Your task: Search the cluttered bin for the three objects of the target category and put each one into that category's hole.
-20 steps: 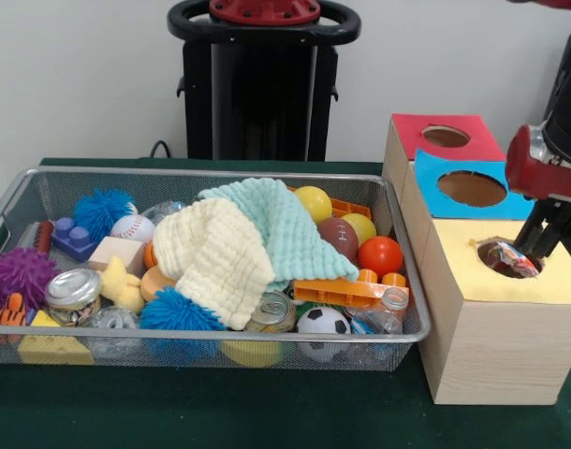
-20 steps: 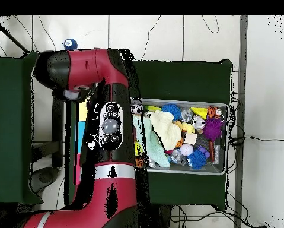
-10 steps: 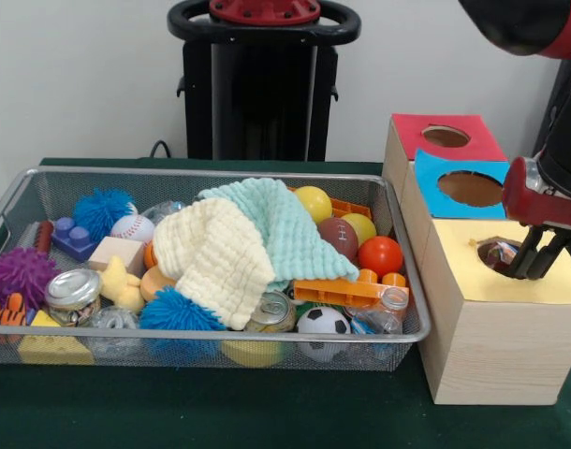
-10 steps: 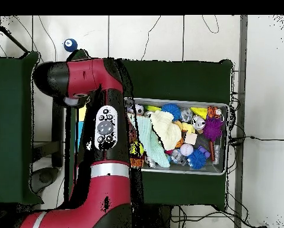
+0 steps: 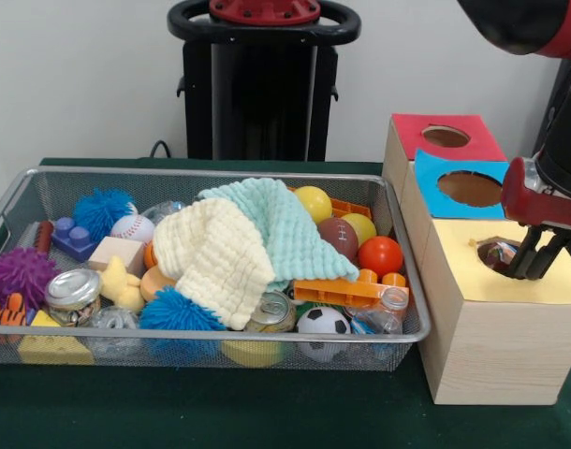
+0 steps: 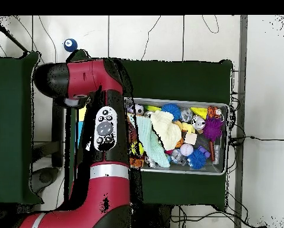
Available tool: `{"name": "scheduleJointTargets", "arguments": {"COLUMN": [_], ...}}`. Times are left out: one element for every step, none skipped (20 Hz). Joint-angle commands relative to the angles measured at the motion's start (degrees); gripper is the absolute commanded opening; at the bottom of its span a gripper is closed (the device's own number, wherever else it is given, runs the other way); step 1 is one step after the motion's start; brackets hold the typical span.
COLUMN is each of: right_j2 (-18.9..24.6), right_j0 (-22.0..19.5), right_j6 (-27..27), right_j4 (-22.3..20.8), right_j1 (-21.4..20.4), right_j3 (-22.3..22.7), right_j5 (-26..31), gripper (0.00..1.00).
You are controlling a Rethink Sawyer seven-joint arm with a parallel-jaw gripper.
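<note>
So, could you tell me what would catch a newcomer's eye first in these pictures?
Probably the wire bin on the green table, crammed with toys, with a yellow and mint cloth heaped over its middle. Next, the gripper, closed, at the hole in the yellow-topped box, beside the blue- and red-topped ones.

- The wire bin (image 5: 211, 351) sits on the table (image 5: 173, 412), at nine o'clock from the box with the holes (image 5: 491, 346).
- Two cloths (image 5: 239, 248) lie heaped at the bin's middle, on top of the other things.
- A soccer ball (image 5: 323, 321) rests against the bin's six o'clock wall, a can (image 5: 271, 313) just beside it at nine o'clock.
- The gripper (image 5: 531, 264) hangs over the nearest hole (image 5: 499, 254) of the box's top; the two other holes lie behind it, towards twelve o'clock.
</note>
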Motion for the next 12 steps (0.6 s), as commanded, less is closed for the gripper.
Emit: {"name": "scheduleJointTargets", "arguments": {"right_j2": [2.83,2.88,3.00,2.92,3.00,2.92,3.00,3.09,3.09,3.13,3.20,3.31], "right_j0": [-2.02,-2.06,-2.19,-2.17,-2.22,-2.21,-2.29,-2.34,-2.36,-2.36,-2.36,-2.39], "right_j6": [4.76,4.82,4.87,5.06,5.27,5.51,5.56,5.63,5.65,5.77,5.89,6.06], "right_j4": [-0.50,-0.33,-0.15,-0.12,0.10,0.19,0.42,0.66,0.75,0.93,1.15,1.41], "right_j1": [4.03,4.16,4.49,4.73,4.81,4.93,4.95,4.85,4.76,4.58,4.19,3.86], "right_j3": [7.87,7.56,7.11,6.71,6.69,6.44,6.34,6.44,6.50,6.74,7.27,7.67], "right_j5": [2.01,2.85,3.50,4.19,4.62,5.37,5.91,6.17,6.21,6.06,5.60,5.12], "gripper": [0.00,0.00,0.00,0.00,0.00,0.00,0.00,0.00,0.00,0.00,0.00,0.00]}}
